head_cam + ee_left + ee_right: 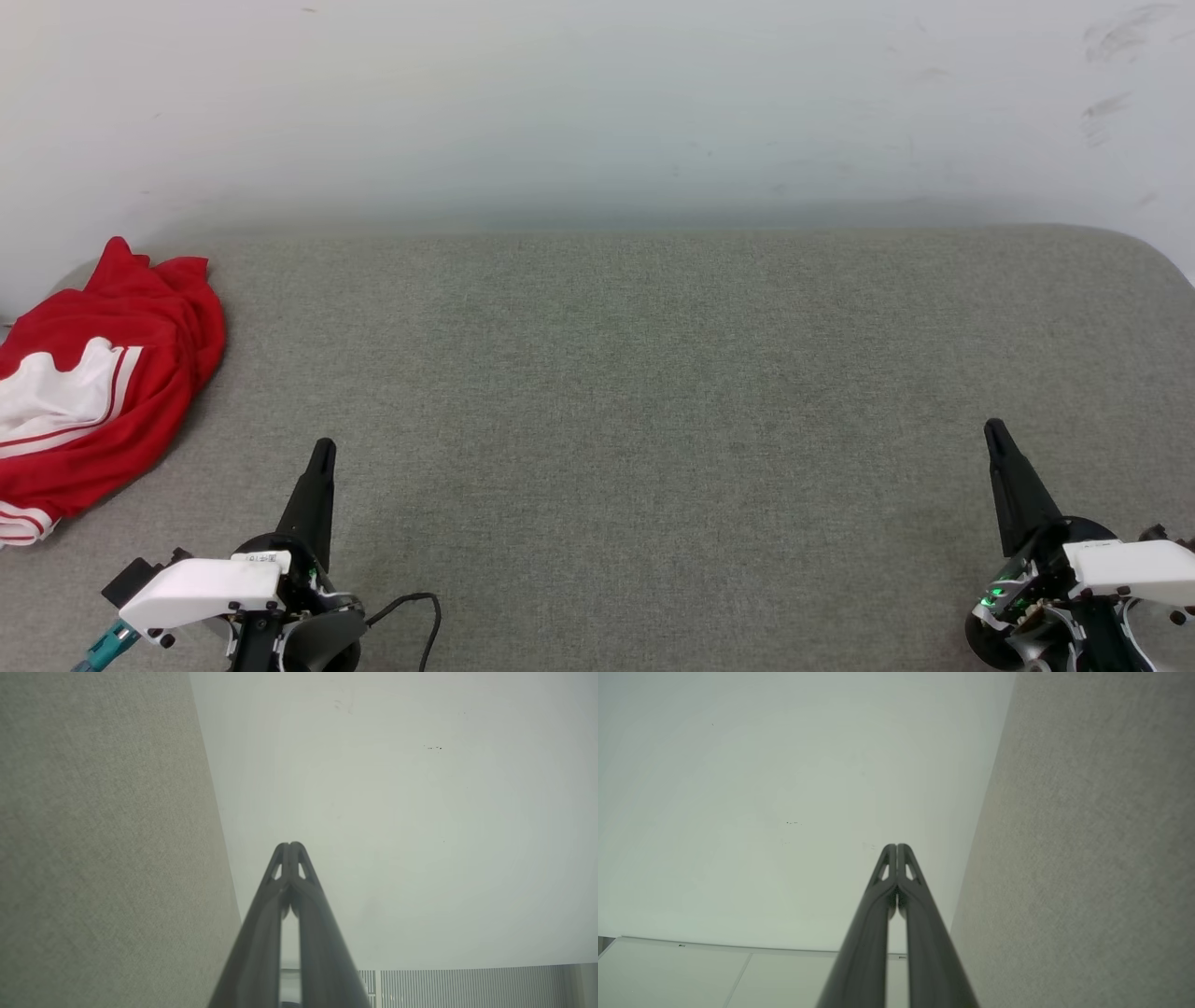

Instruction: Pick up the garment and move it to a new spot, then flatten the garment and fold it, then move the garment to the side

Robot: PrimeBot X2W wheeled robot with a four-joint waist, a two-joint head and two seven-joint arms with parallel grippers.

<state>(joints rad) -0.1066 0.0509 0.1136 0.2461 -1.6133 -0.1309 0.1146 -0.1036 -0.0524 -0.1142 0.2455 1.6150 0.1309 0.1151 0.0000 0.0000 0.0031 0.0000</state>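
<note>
The garment [103,392] lies crumpled at the far left of the worktop [616,392], close to the back edge. The head view's left border cuts it off, so its full outline cannot be seen. Its folds hide any lettering. What shows is soft red cloth with a white panel edged in thin red stripes, and a striped hem at the lower corner.

The worktop is covered in grey woven fabric with a fine, even texture, and its far right corner is rounded. Behind it stands a plain white wall [597,103] with a few faint scuffs.

The left end effector [323,450] sits low at the near left. Its long dark fingers are pressed together into one tapering point aimed away from the robot, well apart from the garment and holding nothing. A white housing [201,588] covers the wrist, and a thin black cable [420,611] loops beside it.

The right end effector [995,430] mirrors it at the near right, tips together and empty.

In each wrist view the fingers [261,938] meet at the tips. The pale panels low in those views are too indistinct to identify.
</note>
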